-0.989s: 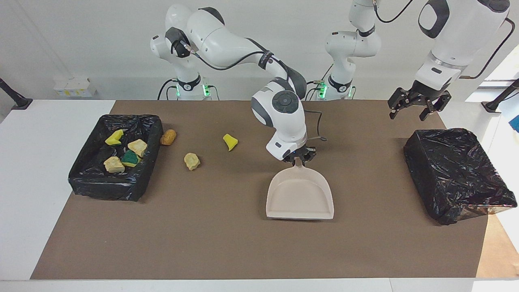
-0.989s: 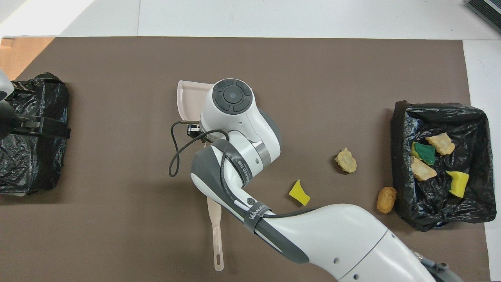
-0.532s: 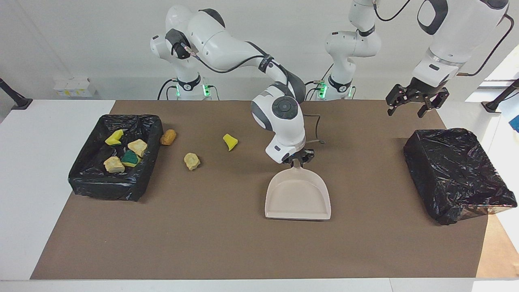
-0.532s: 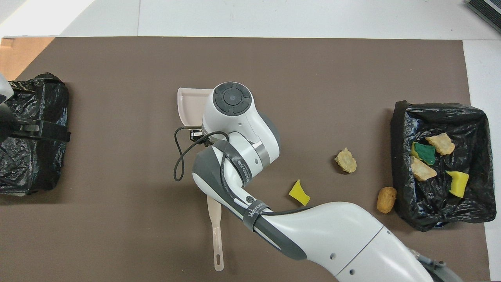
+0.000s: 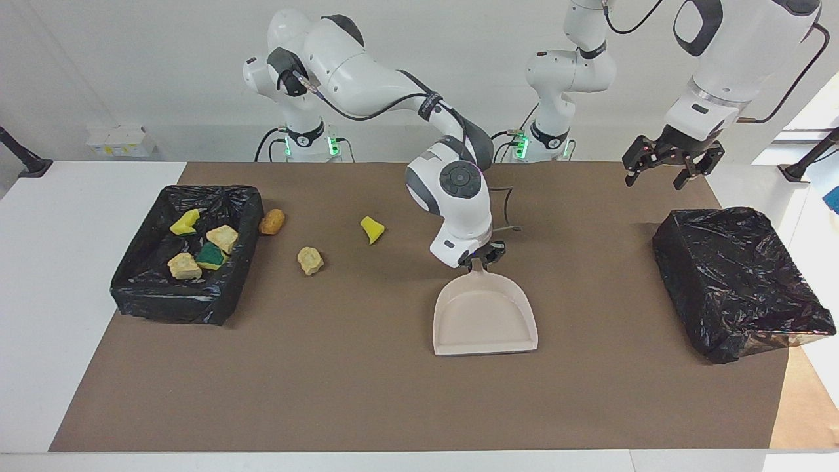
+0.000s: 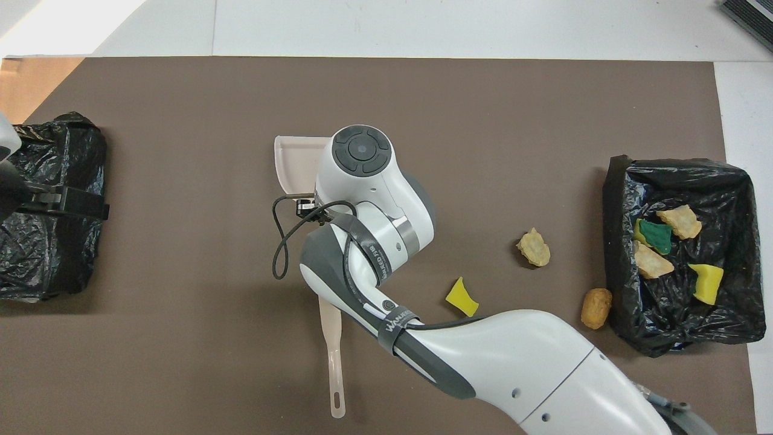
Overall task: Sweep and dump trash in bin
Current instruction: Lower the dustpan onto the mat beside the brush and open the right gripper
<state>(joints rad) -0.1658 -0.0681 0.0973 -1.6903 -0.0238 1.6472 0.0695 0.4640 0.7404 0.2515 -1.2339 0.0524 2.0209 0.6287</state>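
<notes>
1. Trash comes in seven small scraps: four lie in the black-lined bin (image 5: pixel 226 196) at the right arm's end of the tabletop (image 5: pixel 367 393), namely a yellow sponge chunk (image 5: pixel 185 223), two pale tan foam lumps (image 5: pixel 222 236) and a green-backed sponge (image 5: pixel 211 255).
2. Three scraps lie loose on the brown mat: a golden-brown croissant-like piece (image 5: pixel 272 221) just beside the bin's wall, a tan lump (image 5: pixel 310 260) and a yellow wedge (image 5: pixel 371 229) nearer the middle of the tabletop.
3. Right gripper (image 5: pixel 483 257) holds the beige dustpan (image 5: pixel 484 314) by its handle, fingers closed on it, the pan's mouth pointing away from the robots.
4. Left gripper (image 5: pixel 663 168) hangs in the air with its fingers spread wide, empty, near the second black-lined bin (image 5: pixel 734 282) at its own end.
5. From the facing view the whole dustpan shows; from overhead the right arm covers most of it (only one corner peeks out).
6. Only the overhead view shows a beige brush handle (image 6: pixel 333 362) lying on the mat nearer the robots, partly under the right arm.
</notes>
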